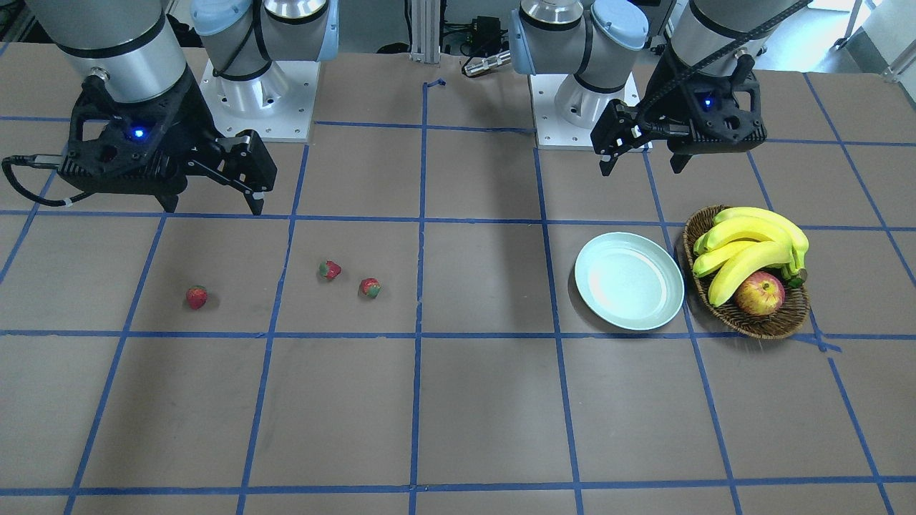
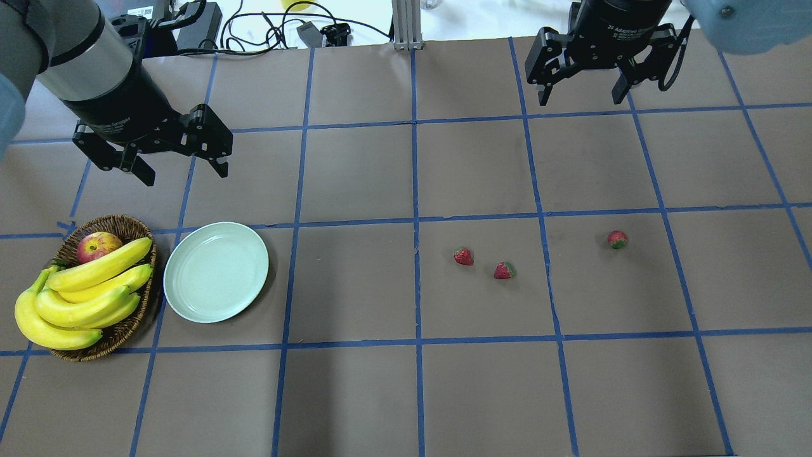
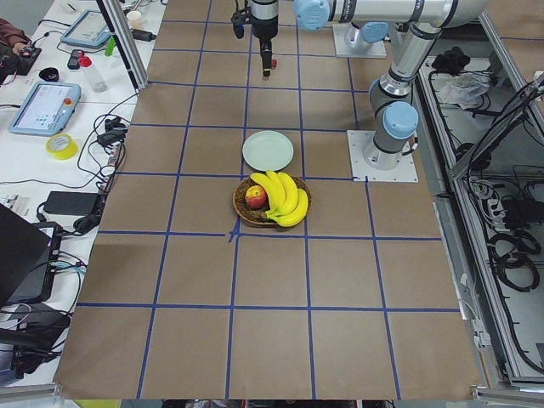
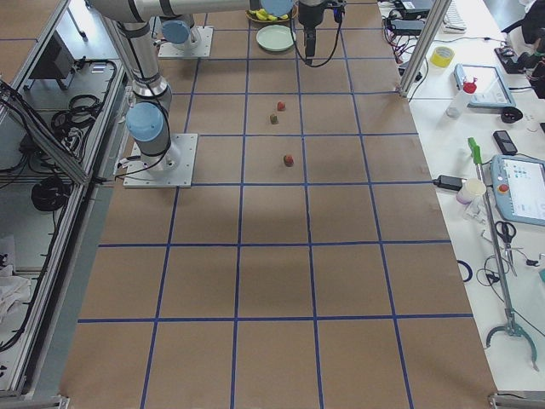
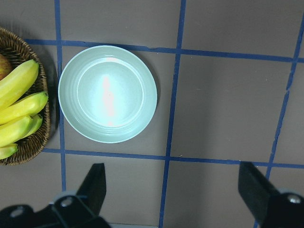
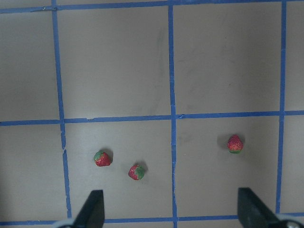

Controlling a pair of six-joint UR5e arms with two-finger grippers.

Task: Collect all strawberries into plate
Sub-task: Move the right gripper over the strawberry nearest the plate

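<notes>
While no strawberry is in the plate yet, the task stands at its very beginning, as I judge it. Seen from the front-facing camera, the nearest part of the counter [image 1: 486, 415] carries only blue tape lines [image 1: 416, 400]. Farther in, the three strawberries lie on the counter on the right arm's side. The outer strawberry [image 1: 197, 296] lies alone, while the middle strawberry [image 1: 330, 270] and the inner strawberry [image 1: 369, 287] are near each other but not touching. In the same row, well apart from them on the left arm's side, sits the pale green plate [image 1: 628, 280] with nothing in it. Just beside it stands a wicker basket [image 1: 758, 327] with bananas [image 1: 751, 247] and an apple [image 1: 759, 294].

Farther back, the right pincer [image 1: 213, 207] hangs above the counter with its jaws spread and grasps nothing. The left pincer [image 1: 642, 168] hangs behind the plate, also released and without load.

The next move, I think, belongs to the right pincer. It must come forward and down over one strawberry and put a jaw on each side. It should clench softly, because the fruit is small and may roll, and then carry it across to the plate.
</notes>
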